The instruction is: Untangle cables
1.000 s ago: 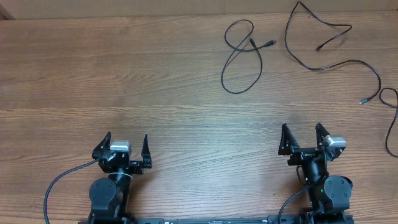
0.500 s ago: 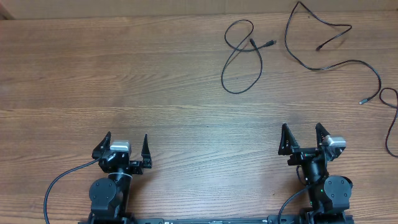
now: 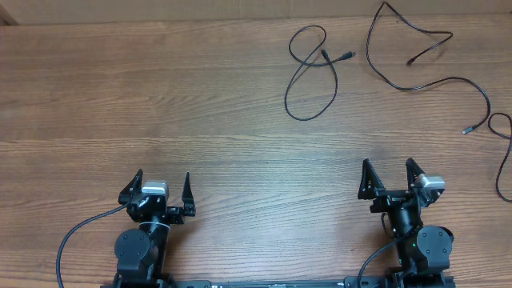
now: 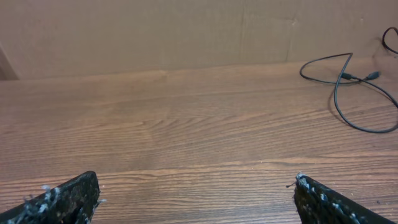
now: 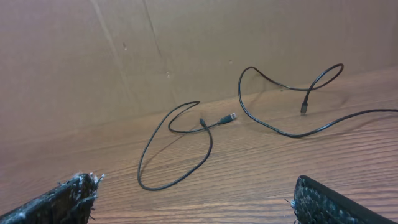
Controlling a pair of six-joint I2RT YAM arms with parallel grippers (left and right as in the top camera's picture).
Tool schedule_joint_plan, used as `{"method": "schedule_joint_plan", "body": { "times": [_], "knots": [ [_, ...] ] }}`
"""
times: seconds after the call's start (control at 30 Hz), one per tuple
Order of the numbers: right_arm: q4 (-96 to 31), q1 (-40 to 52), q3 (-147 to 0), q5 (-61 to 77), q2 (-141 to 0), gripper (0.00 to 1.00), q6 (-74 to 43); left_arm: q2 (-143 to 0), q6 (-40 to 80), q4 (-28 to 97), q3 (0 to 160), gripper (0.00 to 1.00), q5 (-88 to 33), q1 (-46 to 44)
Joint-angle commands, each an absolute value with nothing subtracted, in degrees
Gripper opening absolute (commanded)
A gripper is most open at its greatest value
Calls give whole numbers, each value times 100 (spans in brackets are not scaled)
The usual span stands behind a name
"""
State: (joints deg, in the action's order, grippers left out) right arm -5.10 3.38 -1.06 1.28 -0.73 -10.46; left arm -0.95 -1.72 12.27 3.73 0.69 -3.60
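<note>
Three thin black cables lie apart on the wooden table. A short looped cable [image 3: 298, 68] lies at the back centre-right; it also shows in the left wrist view [image 4: 339, 99] and the right wrist view [image 5: 149, 155]. A longer cable [image 3: 428, 80] winds to its right, seen too in the right wrist view [image 5: 273, 127]. A third cable [image 3: 506, 152] curls at the right edge. My left gripper [image 3: 162, 192] is open and empty near the front left. My right gripper [image 3: 388, 178] is open and empty near the front right, well short of the cables.
A brown cardboard wall [image 5: 186, 43] stands along the table's far edge. The arms' thicker black cables [image 3: 76, 232] trail by the bases at the front. The wooden table [image 3: 160, 104] stretches bare across the left and middle.
</note>
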Motion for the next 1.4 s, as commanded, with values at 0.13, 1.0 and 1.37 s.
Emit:
{"method": "schedule_joint_plan", "body": {
  "times": [0.13, 1.0, 1.37],
  "knots": [
    [-469, 320, -45, 154, -16, 100, -1061, -25, -279, 1284, 384, 100, 19, -292],
    [-469, 320, -45, 154, -16, 100, -1061, -25, -279, -443, 27, 100, 21, -292],
    [-469, 320, -45, 154, -16, 100, -1061, -62, -279, 445, 27, 100, 16, -292]
  ]
}}
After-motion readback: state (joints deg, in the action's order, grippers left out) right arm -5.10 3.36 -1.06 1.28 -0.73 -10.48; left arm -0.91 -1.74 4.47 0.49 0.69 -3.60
